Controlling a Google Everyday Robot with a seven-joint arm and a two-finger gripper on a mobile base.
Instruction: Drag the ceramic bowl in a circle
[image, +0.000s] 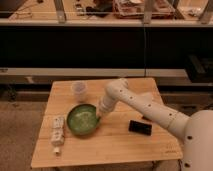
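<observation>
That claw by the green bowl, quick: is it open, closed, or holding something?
Claw: down at the right rim of the wide, glossy green ceramic bowl on the wooden table; open or closed cannot be told.
</observation>
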